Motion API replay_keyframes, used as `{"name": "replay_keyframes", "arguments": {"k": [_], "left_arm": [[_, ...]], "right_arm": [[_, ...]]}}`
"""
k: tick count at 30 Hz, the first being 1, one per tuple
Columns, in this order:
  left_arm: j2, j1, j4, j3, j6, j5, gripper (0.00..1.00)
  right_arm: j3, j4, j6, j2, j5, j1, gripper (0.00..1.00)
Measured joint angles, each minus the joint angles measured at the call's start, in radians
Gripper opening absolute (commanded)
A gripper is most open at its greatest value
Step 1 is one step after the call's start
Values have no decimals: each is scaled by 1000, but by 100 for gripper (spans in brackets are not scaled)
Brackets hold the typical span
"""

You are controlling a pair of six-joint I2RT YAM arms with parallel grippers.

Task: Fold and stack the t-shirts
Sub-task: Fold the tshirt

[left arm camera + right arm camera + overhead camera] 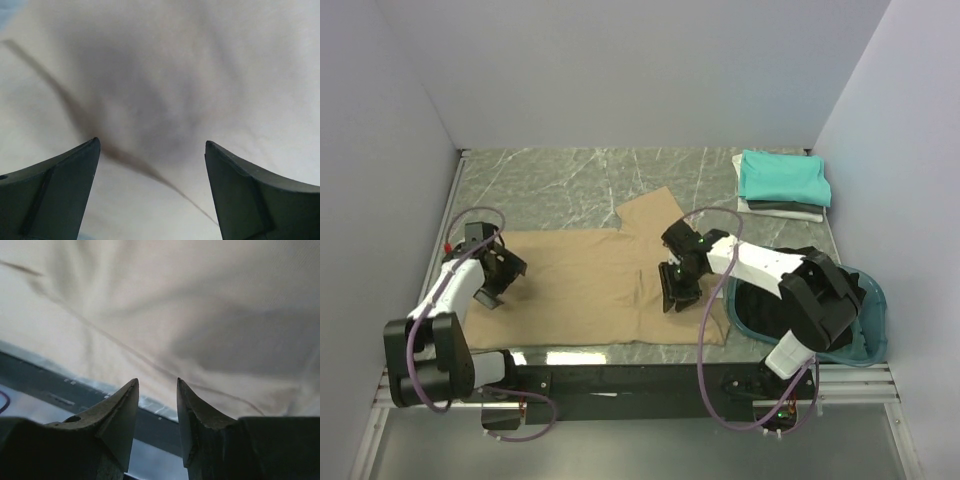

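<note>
A tan t-shirt (590, 280) lies spread flat across the table's front half, one sleeve pointing back at the centre. My left gripper (496, 283) sits at its left edge, jaws wide open over the cloth (160, 100), empty. My right gripper (675, 292) hovers over the shirt's right part, jaws a little apart, nothing between them; the tan cloth (200, 315) fills its view. A folded stack with a teal shirt (783, 176) on top of grey and white ones stands at the back right. Dark cloth (820, 262) lies in the basin.
A round teal plastic basin (875, 320) stands at the front right, beside the right arm. The table's front edge and a black rail (75, 385) run just below the shirt's hem. Walls close in on the left, back and right.
</note>
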Motion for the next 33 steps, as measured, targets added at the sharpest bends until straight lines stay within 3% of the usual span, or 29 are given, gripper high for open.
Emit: {"name": "replay_keyframes", "arguments": {"k": [3,7,14,22,33], "left_arm": [[-74,1,-142,88,-12,-31,94],[-105,13,-148,259,26,-56,95],[89,97,-39,367,171,-26,92],[198,121,-2,419,241,35,92],[269,140,-5,510,247,85,92]], "right_arm": [[120,-91,-42,-24,15,1,44],[270,-111,-72,-65,64,0,45],[517,-118,-63,-27,204,-74,44],[708,-5,-92,143,314,-185,45],[1009,84,-164,544,274,-340,45]]}}
